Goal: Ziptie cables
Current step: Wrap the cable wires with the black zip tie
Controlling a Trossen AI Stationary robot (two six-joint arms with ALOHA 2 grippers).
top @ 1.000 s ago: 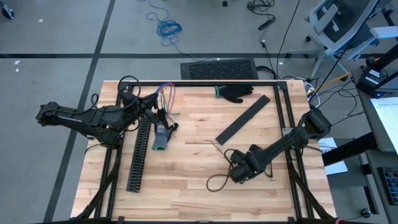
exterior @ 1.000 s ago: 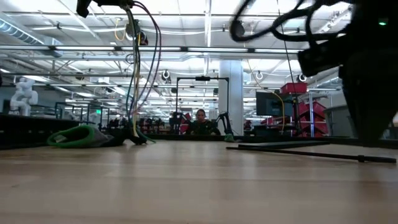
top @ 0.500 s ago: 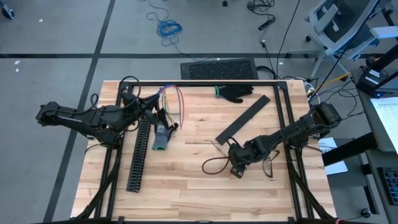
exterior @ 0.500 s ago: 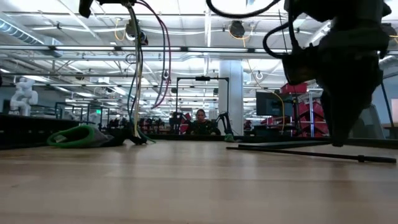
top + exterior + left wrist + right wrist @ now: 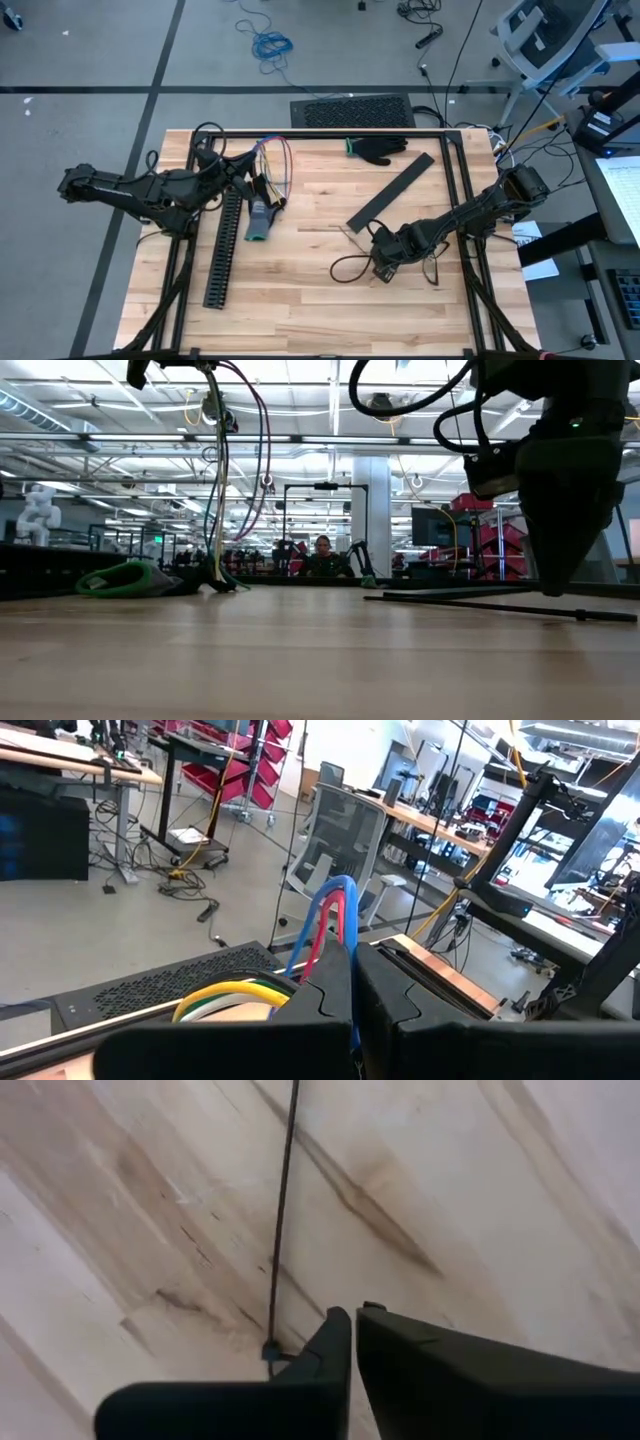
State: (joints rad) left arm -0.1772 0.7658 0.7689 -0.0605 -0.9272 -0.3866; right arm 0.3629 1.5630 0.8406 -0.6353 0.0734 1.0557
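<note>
The cables (image 5: pixel 276 160) are a bundle of red, blue, yellow, green and white wires. They loop out of my left gripper (image 5: pixel 243 172), which is shut on them above the table's far left part. In the low view they hang (image 5: pixel 222 480) down to the tabletop. My right gripper (image 5: pixel 385 264) points steeply down at the table's middle right, fingers shut (image 5: pixel 353 1320). A thin dark ziptie (image 5: pixel 285 1200) lies flat on the wood, its head end (image 5: pixel 270 1350) just beside one fingertip. My left gripper pinches the cables (image 5: pixel 335 935) between its two shut fingers, which reach out level. A blue and red loop (image 5: pixel 330 905) rises past the fingertips and the yellow, green and white wires (image 5: pixel 235 995) bend off beside them. The bundle hangs slack to the table. My right gripper's shut fingertips stand right at the ziptie's head end; whether they touch it I cannot tell.
A long black slotted channel (image 5: pixel 224 248) lies along the left side, with a grey-green object (image 5: pixel 260 222) next to it. A flat black strip (image 5: pixel 392 190) and a black glove (image 5: pixel 380 150) lie at the far right. Black frame rails (image 5: pixel 330 135) border the table.
My right gripper has moved a little toward the table's far edge, onto the ziptie's end, and has tipped steeper. The dark cable loop beside it shifted along. The cables' free loop at my left gripper has swung out toward the right and partly back.
</note>
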